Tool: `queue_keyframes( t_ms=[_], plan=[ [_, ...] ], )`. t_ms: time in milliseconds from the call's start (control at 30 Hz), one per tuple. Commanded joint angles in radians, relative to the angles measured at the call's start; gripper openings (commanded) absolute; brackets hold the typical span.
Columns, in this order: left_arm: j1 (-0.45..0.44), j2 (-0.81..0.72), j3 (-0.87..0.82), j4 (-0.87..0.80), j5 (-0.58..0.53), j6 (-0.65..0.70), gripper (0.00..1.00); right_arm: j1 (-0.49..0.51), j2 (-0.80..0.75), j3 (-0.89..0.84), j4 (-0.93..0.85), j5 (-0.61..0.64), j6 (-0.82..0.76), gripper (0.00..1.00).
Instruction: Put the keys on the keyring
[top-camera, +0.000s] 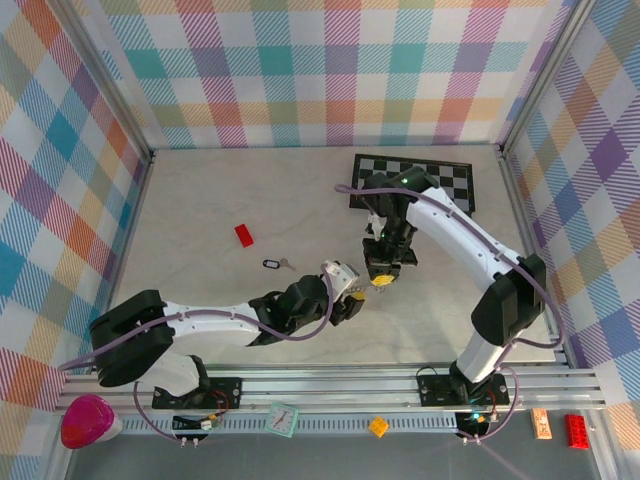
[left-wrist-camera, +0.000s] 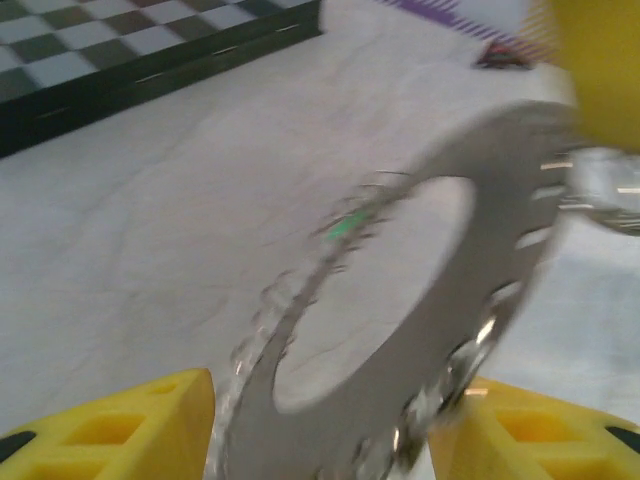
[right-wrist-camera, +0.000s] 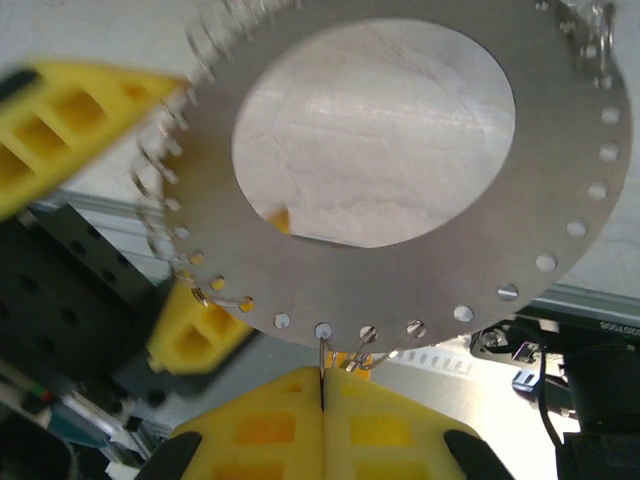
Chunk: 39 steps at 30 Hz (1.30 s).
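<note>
Silvery keyring inside right pincer

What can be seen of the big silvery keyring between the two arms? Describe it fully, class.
The flat silvery-grey metal keyring is a wide disc with a large round opening, small holes punched round its rim and thin wire loops hanging from several. It is raised above the pale table. The right pincer, shut, pinches a wire loop at its edge. The left pincer has a yellow finger on each side, contact unclear.
</note>
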Motion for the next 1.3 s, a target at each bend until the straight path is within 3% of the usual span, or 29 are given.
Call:
queue_keyframes(
  t_ms=[0,167,400,533,733,933,1267],
  plan=[
    [0.025,-0.027,0.045,-0.066,-0.154,0.085,0.59,-0.005,-0.043,-0.04,0.004,-0.1,-0.016,0.0],
    [0.033,-0.036,0.032,0.009,-0.121,0.137,0.63,-0.018,-0.071,-0.119,0.116,-0.208,0.048,0.0],
    [0.033,-0.153,-0.147,0.251,-0.028,0.204,0.65,-0.041,-0.136,-0.28,0.354,-0.371,0.274,0.0],
    [0.033,-0.231,-0.203,0.239,0.044,0.284,0.62,-0.058,-0.168,-0.328,0.416,-0.389,0.362,0.0],
    [0.033,-0.289,-0.204,0.174,0.124,0.366,0.5,-0.073,-0.182,-0.351,0.45,-0.391,0.426,0.0],
    [0.033,-0.271,-0.181,0.191,0.204,0.385,0.48,-0.074,-0.19,-0.358,0.486,-0.393,0.479,0.0],
    [0.033,-0.243,-0.177,0.234,0.18,0.365,0.43,-0.074,-0.206,-0.366,0.507,-0.377,0.523,0.0]
  ],
)
